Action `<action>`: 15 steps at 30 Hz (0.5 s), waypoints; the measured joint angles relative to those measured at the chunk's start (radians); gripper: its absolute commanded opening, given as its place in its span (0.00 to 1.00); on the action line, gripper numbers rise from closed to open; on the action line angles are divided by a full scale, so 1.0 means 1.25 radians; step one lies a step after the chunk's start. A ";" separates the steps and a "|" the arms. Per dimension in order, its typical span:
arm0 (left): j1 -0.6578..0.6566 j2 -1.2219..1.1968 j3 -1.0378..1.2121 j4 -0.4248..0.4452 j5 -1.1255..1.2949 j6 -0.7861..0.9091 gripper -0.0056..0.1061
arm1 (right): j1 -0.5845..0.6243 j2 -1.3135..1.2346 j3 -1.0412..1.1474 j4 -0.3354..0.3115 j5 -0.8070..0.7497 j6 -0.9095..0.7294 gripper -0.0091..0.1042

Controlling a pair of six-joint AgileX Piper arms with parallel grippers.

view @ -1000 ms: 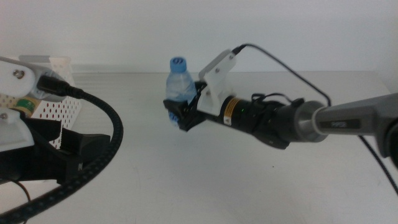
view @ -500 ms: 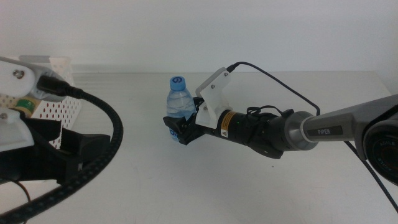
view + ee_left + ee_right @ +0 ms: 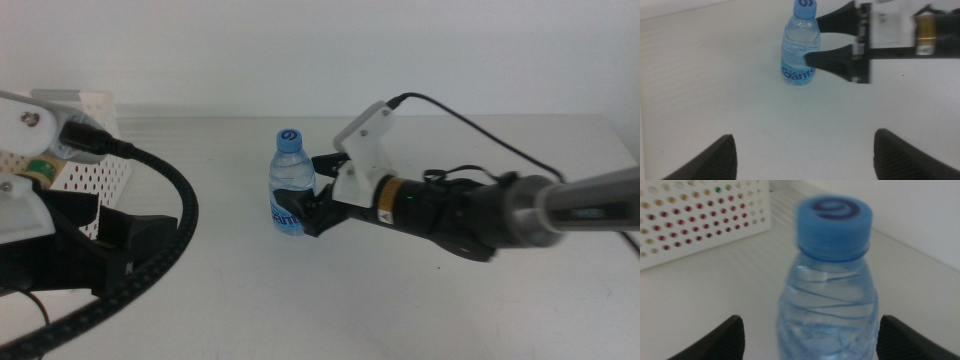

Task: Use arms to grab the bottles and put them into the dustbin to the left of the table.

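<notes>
A clear water bottle (image 3: 289, 195) with a blue cap stands upright on the table (image 3: 300, 300), near its middle. My right gripper (image 3: 310, 195) comes in from the right and is open. Its jaws flank the bottle (image 3: 827, 295) without squeezing it, and the left wrist view shows their tips beside the bottle (image 3: 799, 47). The left gripper (image 3: 804, 135) is open with nothing between its jaws, high at the left and aimed at the bottle. The white perforated dustbin (image 3: 95, 165) sits at the far left, half hidden by the left arm (image 3: 90, 250).
A thick black cable (image 3: 175, 250) loops from the left arm over the front left of the table. Coloured shapes show through the dustbin's holes (image 3: 690, 215). The table's back edge meets a white wall.
The right gripper lowered the bottle from above the table, set it down upright, opened, and drew back slightly to the right. The left arm has not moved.
</notes>
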 measured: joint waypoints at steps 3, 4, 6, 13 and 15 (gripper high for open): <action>0.000 0.000 0.000 0.000 0.000 0.000 0.86 | 0.000 -0.080 0.073 -0.002 0.000 0.000 0.76; 0.000 0.000 0.000 0.000 0.000 0.000 0.86 | 0.000 -0.113 0.100 -0.002 0.000 0.002 0.76; 0.000 0.000 0.000 0.000 0.000 0.000 0.86 | 0.000 -0.184 0.149 -0.002 0.004 0.011 0.76; 0.000 0.000 0.000 0.000 0.000 0.000 0.86 | 0.000 -0.411 0.262 -0.015 0.117 0.111 0.76; 0.000 0.000 0.000 0.000 0.000 0.000 0.86 | 0.000 -0.474 0.286 -0.040 0.166 0.149 0.76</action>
